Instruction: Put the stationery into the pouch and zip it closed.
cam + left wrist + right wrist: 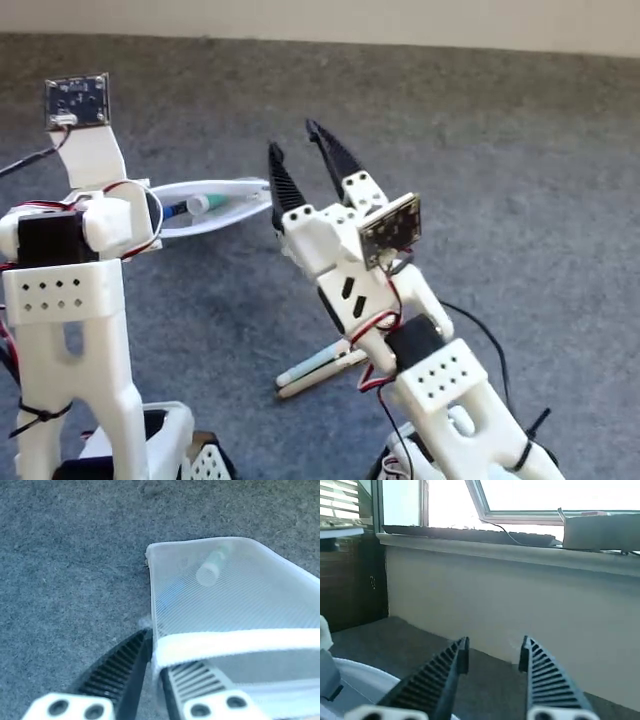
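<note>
A translucent white mesh pouch [215, 205] is held up above the grey carpet, and its white zip rim [225, 642] is pinched by my left gripper [152, 645], which is shut on it. Inside the pouch lies a pale green-capped tube [212, 569], with a blue-tipped item [175, 210] beside it. My right gripper [297, 145] is raised above the carpet just right of the pouch's end, open with nothing between its black fingers [455, 662]. Two pens [320, 368] lie side by side on the carpet beneath the right arm.
Grey carpet [520, 170] stretches open to the right and behind the pouch. The left arm's white base [70, 340] stands at the near left. A pale wall and window sill [520, 550] show beyond the right gripper.
</note>
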Controlling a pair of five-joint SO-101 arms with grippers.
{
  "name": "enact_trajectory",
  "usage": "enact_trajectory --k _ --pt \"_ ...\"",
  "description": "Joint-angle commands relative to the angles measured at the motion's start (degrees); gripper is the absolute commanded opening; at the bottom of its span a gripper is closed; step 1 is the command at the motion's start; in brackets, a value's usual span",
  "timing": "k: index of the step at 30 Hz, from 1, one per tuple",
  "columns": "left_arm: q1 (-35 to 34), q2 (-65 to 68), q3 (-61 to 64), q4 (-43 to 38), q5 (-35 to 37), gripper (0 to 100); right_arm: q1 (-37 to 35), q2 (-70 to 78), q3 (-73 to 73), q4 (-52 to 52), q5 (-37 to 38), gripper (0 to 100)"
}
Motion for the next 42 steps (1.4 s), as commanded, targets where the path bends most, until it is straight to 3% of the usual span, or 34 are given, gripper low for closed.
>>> enact_trajectory --k 1,4,10,22,31,38,42 --pt "0.75 0.84 0.57 -1.14 0.35 1 2.33 -4.70 -0.92 6.81 -0.53 15.9" --pt "0.75 0.84 0.57 -1.14 0.35 1 4.62 -6.99 -1.10 13.14 -0.79 15.9" --pt "0.75 0.84 0.57 -1.14 0.35 1 9.19 -9.45 -1.27 26.95 -9.32 16.0" --pt "0.84 0.75 2.51 -2.55 0.35 1 9.45 -9.27 -1.27 51.82 -18.55 16.0" --pt "0.84 0.48 3.30 -3.52 0.35 1 9.45 -9.19 -0.75 64.13 -27.43 16.0" --pt "1.01 0.48 3.30 -3.43 0.35 1 9.36 -8.31 -0.57 68.18 -29.36 15.9" --pt "1.01 0.48 3.30 -3.43 0.35 1 9.27 -0.22 -1.19 68.97 -32.62 15.9"
